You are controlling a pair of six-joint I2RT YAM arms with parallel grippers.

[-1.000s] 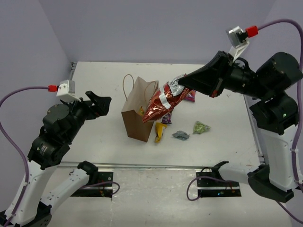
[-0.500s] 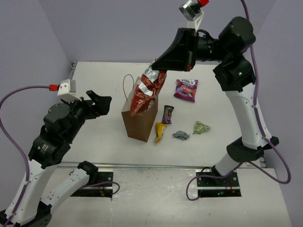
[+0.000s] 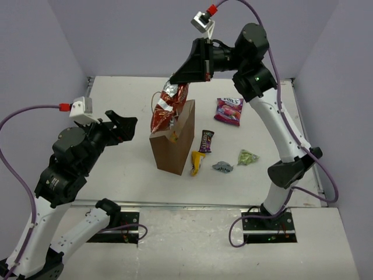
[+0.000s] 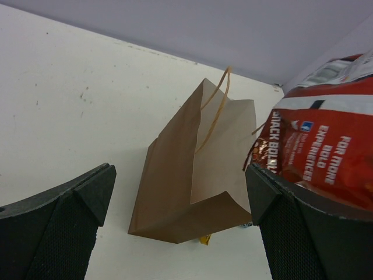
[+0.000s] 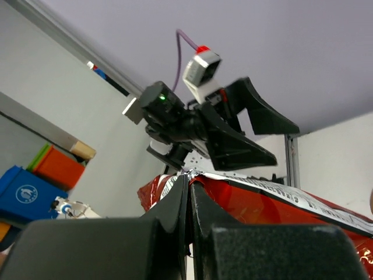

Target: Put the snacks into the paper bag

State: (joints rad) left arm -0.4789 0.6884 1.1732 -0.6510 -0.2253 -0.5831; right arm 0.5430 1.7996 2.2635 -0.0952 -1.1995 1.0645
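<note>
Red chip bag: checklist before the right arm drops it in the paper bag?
1. Right fingers shut on red chip bag: ok.
2. Its lower end at the mouth of the paper bag: ok.
3. Paper bag upright on the table: ok.
4. Left fingers open, apart from the paper bag: ok.
5. Loop handle clear of the chip bag: cannot tell.
6. Chip bag narrow enough for the mouth: cannot tell.

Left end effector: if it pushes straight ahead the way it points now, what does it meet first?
Probably the paper bag: its brown side sits centred ahead of the left end effector in the left wrist view. The red chip bag hangs to the right of that line, but depth is unclear.
</note>
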